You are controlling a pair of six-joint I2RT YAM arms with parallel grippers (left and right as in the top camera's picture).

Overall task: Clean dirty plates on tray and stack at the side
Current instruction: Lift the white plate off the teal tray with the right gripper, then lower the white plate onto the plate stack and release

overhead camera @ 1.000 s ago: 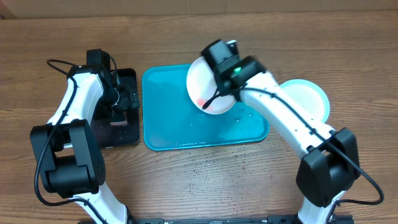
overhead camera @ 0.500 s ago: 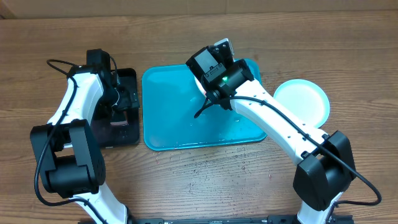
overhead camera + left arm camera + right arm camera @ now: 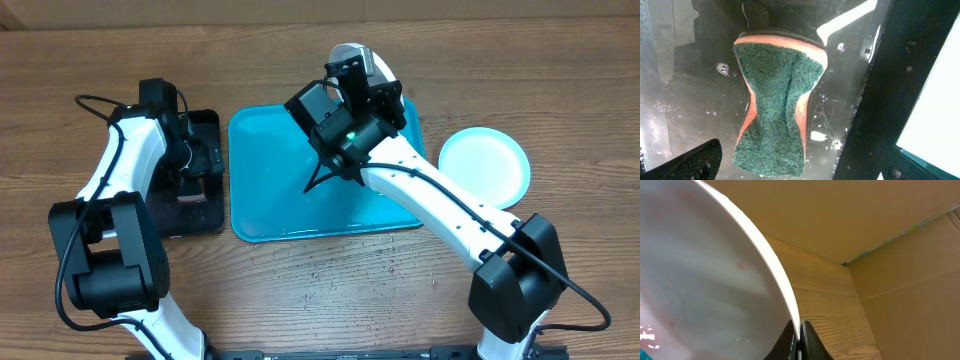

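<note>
The right fingers [image 3: 812, 345] are pinched shut on the rim of the white plate [image 3: 700, 270], holding it tipped up on edge above the far side of the turquoise tray [image 3: 265, 195]. Faint red specks show on its face. The plate looks light and stiff, but wet plastic is likely slippery, so a thin rim pinch could let it swing or slide; a deeper bite on the rim would probably be safer. A pale blue plate [image 3: 484, 167] lies on the counter [image 3: 300, 290] to the right of the tray. The left fingers [image 3: 690, 162] stand wide apart over a scouring sponge [image 3: 777, 110] in the wet black tray [image 3: 205, 215] at the left, holding nothing.
</note>
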